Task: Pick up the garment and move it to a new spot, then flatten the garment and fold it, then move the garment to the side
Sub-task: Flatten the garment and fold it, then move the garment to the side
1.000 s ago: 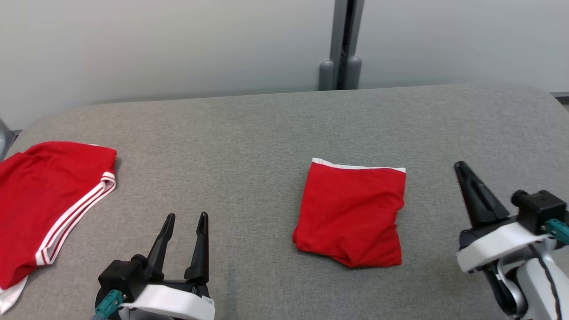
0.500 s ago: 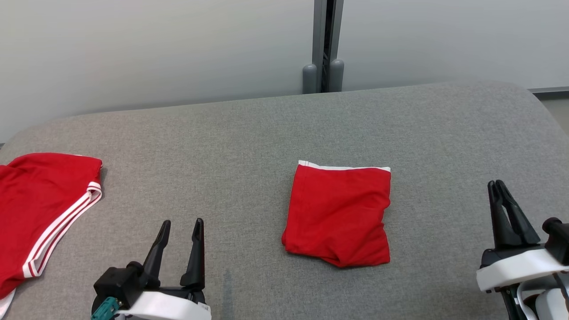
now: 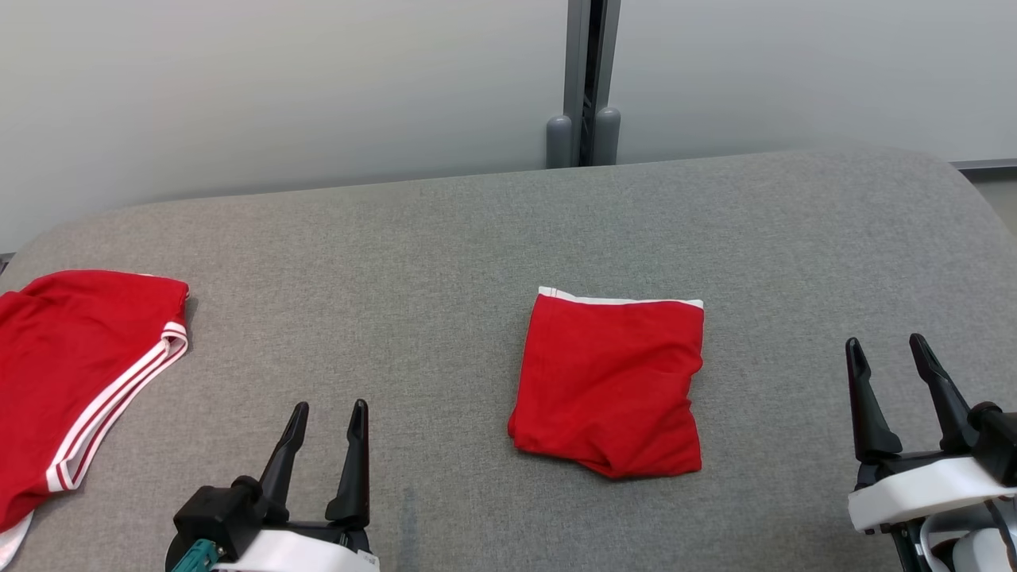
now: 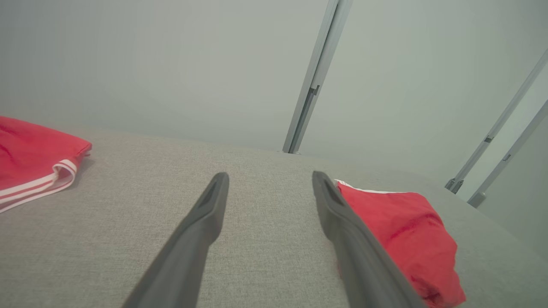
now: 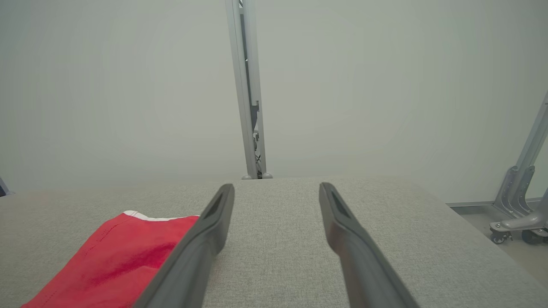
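Either side of garment point(image 3: 608, 385), left gripper point(image 3: 331, 407), right gripper point(image 3: 885, 343), both splayed

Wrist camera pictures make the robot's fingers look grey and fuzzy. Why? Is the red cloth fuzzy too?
Left wrist view: the left gripper sits close to the lens, so its fingers look soft-edged and washed-out grey; right wrist view: same for the right gripper; head view: the folded garment is crisp, evenly lit, with only a faint shadow at its edges.
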### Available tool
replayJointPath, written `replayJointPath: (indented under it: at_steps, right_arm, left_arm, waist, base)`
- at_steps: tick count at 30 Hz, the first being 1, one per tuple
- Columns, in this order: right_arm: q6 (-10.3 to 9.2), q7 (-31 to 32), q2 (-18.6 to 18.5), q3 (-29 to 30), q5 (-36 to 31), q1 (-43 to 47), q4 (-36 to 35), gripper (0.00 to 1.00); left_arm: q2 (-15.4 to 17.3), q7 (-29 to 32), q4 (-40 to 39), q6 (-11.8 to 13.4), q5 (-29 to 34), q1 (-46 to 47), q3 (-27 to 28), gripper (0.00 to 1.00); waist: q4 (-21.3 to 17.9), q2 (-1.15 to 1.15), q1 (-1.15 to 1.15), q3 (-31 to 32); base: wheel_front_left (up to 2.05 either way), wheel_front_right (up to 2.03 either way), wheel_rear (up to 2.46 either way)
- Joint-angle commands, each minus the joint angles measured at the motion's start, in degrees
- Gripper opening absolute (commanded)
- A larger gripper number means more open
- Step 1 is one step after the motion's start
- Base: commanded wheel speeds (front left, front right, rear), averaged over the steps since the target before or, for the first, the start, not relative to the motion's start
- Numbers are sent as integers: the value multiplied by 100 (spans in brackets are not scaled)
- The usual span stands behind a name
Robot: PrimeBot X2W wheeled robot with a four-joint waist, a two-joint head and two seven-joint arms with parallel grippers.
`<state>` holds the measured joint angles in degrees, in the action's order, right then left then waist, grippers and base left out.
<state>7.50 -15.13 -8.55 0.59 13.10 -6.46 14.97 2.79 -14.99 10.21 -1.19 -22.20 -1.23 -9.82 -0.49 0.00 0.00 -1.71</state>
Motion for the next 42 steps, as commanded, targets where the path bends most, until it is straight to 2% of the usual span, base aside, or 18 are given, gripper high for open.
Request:
replayJointPath:
  at_steps: [1, 42]
  right_arm:
    - [-1, -5, -22, 0, 7, 47, -15, 100]
    - [-2, -5, -111, -375, 290, 67, 90, 100]
  left_arm:
    - [23, -23, -31, 16, 34, 12, 9, 100]
    - [23, -23, -64, 81, 59, -60, 50, 100]
  waist:
    - [12, 0, 0, -14]
    - [226, 0, 0, 37]
  base:
    - [0, 0, 0]
    - [0, 0, 0]
